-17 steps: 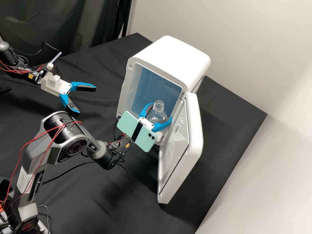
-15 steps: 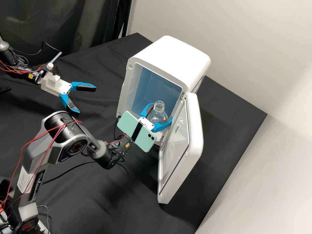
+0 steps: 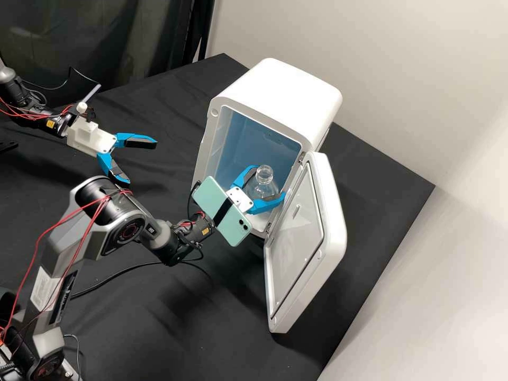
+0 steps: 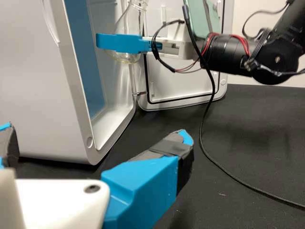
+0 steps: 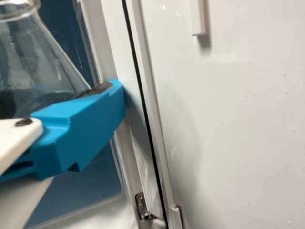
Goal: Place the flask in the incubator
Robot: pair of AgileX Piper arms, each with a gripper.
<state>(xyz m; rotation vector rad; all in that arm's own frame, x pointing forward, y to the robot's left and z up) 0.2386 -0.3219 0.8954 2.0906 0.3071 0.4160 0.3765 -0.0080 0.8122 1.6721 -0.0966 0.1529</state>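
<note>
Flask (image 3: 263,179): clear glass, cone-shaped, with a narrow neck and an open mouth.
Flask pose: upright, clamped at its body between the two blue fingers (image 3: 271,201) of the right claw (image 3: 263,188).
Flask place: just in front of the incubator's opening, with its base off the chamber floor in the left wrist view.
Incubator (image 3: 286,90): white box, pale blue inside, standing upright just beyond the claw's fingers.
Door (image 3: 309,233): open, swung out just beside the claw.
</note>
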